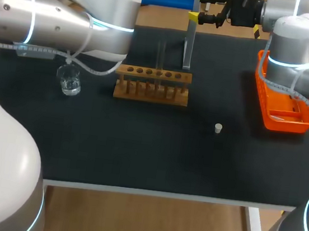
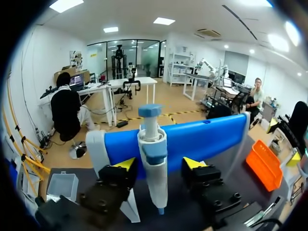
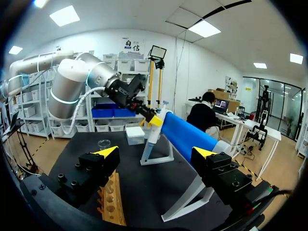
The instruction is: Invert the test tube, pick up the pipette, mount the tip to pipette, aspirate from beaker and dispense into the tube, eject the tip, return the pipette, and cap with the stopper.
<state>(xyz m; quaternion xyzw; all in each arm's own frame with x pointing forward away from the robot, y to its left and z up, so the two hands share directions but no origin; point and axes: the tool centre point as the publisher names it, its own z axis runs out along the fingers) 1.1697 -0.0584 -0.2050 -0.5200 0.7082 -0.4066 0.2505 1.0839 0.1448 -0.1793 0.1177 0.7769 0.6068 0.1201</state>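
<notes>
Pipette point(image 2: 153, 180) between tips of half-open left claw point(image 2: 160, 164).

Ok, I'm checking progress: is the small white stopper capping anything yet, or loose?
Loose: the small white stopper stands alone on the black table, apart from the wooden tube rack.
</notes>
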